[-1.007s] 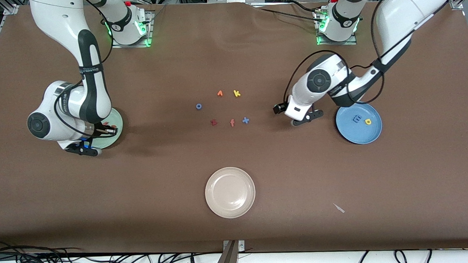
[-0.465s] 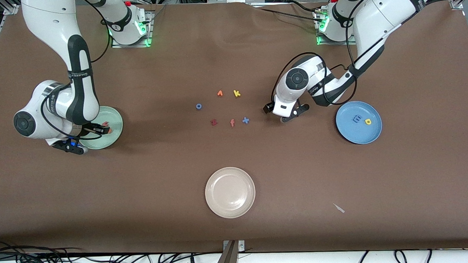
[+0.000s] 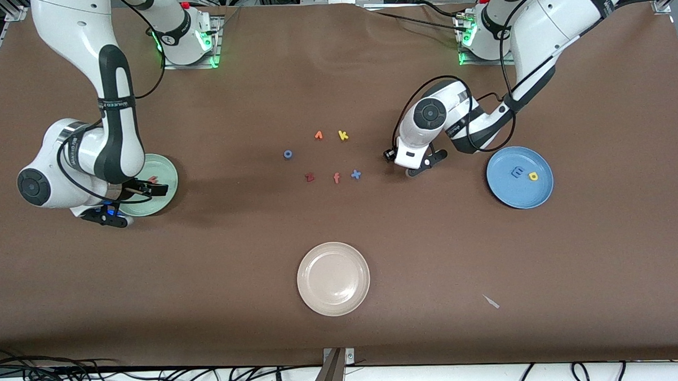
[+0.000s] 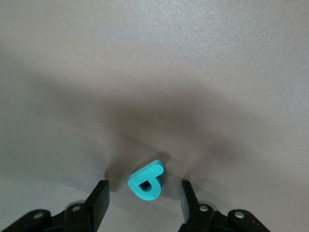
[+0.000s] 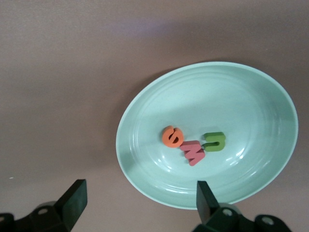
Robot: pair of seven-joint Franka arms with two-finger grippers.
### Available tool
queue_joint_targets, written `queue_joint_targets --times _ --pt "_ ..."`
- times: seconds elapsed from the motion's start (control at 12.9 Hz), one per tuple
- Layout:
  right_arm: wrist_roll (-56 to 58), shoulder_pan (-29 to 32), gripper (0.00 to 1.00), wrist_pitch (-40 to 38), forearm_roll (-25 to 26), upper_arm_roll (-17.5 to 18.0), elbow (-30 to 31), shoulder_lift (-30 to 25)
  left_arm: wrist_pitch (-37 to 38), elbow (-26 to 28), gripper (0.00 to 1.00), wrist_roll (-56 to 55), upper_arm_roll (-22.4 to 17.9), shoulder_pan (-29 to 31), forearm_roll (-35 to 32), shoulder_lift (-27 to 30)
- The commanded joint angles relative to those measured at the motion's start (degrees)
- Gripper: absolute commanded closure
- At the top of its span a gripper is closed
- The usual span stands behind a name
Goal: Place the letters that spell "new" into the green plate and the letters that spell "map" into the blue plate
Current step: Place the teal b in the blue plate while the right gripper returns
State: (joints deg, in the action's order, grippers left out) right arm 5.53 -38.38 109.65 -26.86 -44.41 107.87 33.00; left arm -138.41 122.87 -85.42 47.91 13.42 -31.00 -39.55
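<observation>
The teal p [image 4: 146, 181] lies on the bare table between the fingers of my left gripper [image 4: 144, 189], which is open around it with a gap on each side. In the front view the left gripper [image 3: 391, 155] is low on the table between the loose letters and the blue plate [image 3: 514, 194], and the p is hidden there. The blue plate holds the blue m [image 3: 517, 172] and the yellow a [image 3: 533, 176]. The green plate [image 5: 207, 92] holds the orange e [image 5: 172, 137], pink w [image 5: 193, 152] and green n [image 5: 214, 141]. My right gripper [image 5: 140, 198] hangs open over that plate's rim [image 3: 166, 168], holding nothing.
Mid-table lie a blue o [image 3: 287, 154], an orange letter [image 3: 318, 135], a yellow k [image 3: 343, 135], a dark red z [image 3: 310, 177], a salmon f [image 3: 337, 178] and a blue cross shape [image 3: 356, 174]. A cream-white plate [image 3: 333, 278] sits nearer the front camera.
The right gripper opened and let the pink w go into the green plate. The left arm moved from beside the blue plate toward the middle, and its fingers narrowed.
</observation>
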Motion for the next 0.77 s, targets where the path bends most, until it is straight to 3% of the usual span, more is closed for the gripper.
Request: queue_joint_targets --times 0.0,0.15,0.7 --pt "-0.1 -0.2 0.0 -1.2 -0.2 0.0 -0.5 -0.1 -0.5 0.4 0.52 -0.7 -0.8 -0.1 -1.0 -0.5" --pt "-0.1 -0.9 0.0 -1.2 -0.2 0.0 -0.5 -0.1 -0.5 0.4 0.55 -0.5 -0.8 -0.1 -1.1 -0.6" --pt "-0.2 -2.4 0.0 -2.9 -0.2 -0.3 -2.0 -0.6 -0.5 -0.1 0.55 0.0 -2.3 0.2 -3.2 -1.2"
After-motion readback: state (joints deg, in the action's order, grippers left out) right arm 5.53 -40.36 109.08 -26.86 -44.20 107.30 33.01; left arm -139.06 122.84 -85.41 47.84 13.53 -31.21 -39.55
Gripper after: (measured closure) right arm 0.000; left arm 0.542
